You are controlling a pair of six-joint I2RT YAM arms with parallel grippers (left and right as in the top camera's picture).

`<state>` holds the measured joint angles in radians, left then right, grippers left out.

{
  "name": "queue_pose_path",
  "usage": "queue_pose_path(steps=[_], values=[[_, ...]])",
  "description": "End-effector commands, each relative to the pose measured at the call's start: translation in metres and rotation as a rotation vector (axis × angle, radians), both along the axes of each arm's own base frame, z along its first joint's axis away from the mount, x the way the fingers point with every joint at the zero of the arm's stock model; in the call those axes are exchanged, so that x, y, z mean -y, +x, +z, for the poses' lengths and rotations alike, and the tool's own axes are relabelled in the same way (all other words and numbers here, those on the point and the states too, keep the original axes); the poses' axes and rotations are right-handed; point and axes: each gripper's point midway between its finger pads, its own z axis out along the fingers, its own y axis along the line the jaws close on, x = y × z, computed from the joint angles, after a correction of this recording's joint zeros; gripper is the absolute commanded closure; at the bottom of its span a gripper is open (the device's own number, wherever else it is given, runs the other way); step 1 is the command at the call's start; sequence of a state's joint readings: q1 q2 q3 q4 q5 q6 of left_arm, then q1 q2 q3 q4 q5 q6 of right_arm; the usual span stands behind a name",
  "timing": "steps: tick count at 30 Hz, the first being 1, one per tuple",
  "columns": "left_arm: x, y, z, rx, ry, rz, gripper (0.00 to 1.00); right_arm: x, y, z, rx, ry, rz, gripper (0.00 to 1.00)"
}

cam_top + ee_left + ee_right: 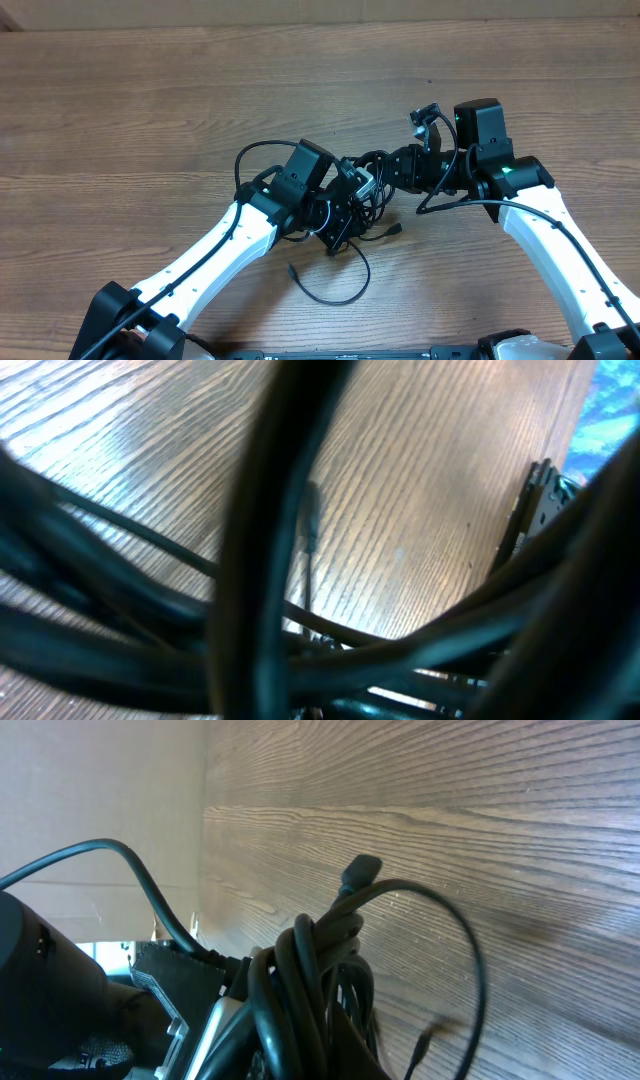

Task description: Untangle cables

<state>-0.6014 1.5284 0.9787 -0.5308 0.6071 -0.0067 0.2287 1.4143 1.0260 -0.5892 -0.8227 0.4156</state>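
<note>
- Cables (372,182), thin black flexible cords, are massed in one knot on the single broad brown wood-grain table (150,80). The table spreads beneath and all around that knot as the working surface.
- Two white-shelled robot arms are counted. The left arm (220,245) reaches in from below-left of the knot and the right arm (560,240) from below-right, presumably so that it can be worked from opposite sides.
- How many cables make up the knot cannot be told, because the coils overlap too thickly.
- Two black grippers are counted.
  - The left gripper (350,200) is buried in the knot's left side, jaws together, seemingly pinching cords that crowd its camera.
  - The right gripper (395,172) is clamped on the knot's right side, where coils are seen bunched at its fingers.
- One loose strand (355,285) is left trailing below the knot.
- Two small plug ends are counted overhead, one (292,270) at that strand's tip and one (397,230) just below the knot.
</note>
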Motion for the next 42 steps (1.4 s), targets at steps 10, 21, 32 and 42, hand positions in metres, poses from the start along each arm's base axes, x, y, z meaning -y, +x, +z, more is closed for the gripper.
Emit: queue_pose_path(steps=[10, 21, 32, 42], values=[[-0.047, 0.031, -0.017, -0.072, 0.133, 0.256, 0.96, 0.026, 0.001, -0.022, -0.042, -0.176, -0.117, 0.91], [-0.102, 0.072, -0.018, -0.211, 0.108, 0.614, 0.96, 0.075, -0.041, -0.068, -0.271, -0.483, -0.205, 0.88], [-0.147, 0.095, -0.022, -0.302, 0.109, 0.919, 0.96, 0.077, -0.052, -0.071, -0.316, -0.499, -0.195, 0.53], [-0.057, 0.040, 0.059, -0.071, -0.423, 0.032, 0.96, 0.044, -0.036, -0.049, -0.243, -0.300, -0.130, 0.42]])
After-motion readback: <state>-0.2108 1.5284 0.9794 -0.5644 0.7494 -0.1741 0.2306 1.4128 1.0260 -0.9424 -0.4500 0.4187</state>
